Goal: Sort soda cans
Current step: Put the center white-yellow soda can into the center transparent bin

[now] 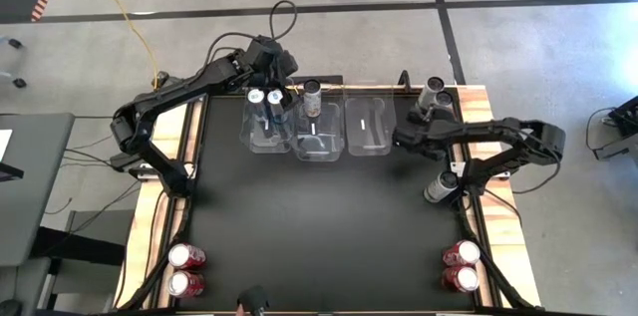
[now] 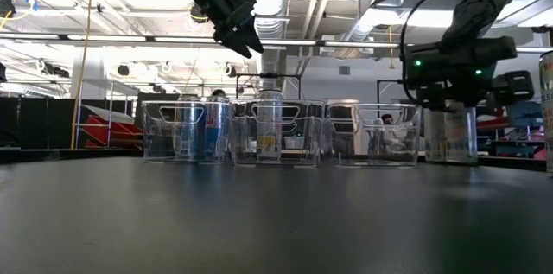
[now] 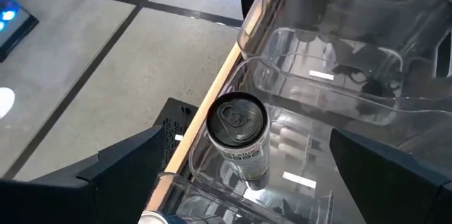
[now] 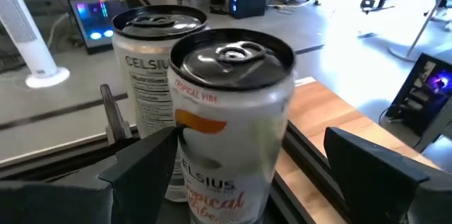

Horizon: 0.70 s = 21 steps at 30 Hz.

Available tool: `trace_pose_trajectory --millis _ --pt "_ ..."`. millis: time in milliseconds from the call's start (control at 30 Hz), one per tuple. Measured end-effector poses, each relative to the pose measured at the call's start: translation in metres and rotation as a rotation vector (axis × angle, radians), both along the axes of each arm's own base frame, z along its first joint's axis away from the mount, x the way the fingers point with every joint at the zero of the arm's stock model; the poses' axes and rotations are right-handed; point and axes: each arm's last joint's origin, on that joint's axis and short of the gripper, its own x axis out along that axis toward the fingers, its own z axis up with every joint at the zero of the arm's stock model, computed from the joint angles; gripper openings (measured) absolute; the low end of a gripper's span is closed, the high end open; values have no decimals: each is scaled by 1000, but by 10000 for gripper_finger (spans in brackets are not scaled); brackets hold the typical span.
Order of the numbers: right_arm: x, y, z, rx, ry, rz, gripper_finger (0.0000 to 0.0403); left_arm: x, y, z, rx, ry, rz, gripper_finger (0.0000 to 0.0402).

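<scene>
My left gripper (image 1: 282, 81) hangs open above the row of clear bins, over the gap between the left bin (image 1: 267, 135) and the middle bin (image 3: 332, 104). Two blue-silver cans (image 1: 265, 98) stand in the left bin. One grey can (image 3: 240, 136) stands in the middle bin. My right gripper (image 4: 236, 174) is open at the far right corner, with one finger on either side of a white-silver can (image 4: 233, 111). I cannot tell whether the fingers touch it. A second can (image 4: 152, 75) stands just behind.
The right bin (image 1: 369, 127) holds nothing. Another can (image 1: 439, 187) stands by the right edge under my right arm. Two red cans (image 1: 185, 268) stand at the near left corner and two (image 1: 461, 265) at the near right. The black mat between them is bare.
</scene>
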Motion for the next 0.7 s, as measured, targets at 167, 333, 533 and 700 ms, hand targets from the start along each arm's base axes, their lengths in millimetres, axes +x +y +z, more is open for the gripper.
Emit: trace_pose_trajectory --millis 167,333,533,700 --pt "5 -13 0 38 24 8 374 0 0 0 0 0 0 396" --pt "11 -8 -1 108 -51 55 374 0 0 0 -3 4 0 396" --pt "16 15 6 92 -63 155 374 -1 0 -1 -7 11 0 396" --pt "9 22 14 80 -17 177 374 -1 0 -1 2 14 -6 396"
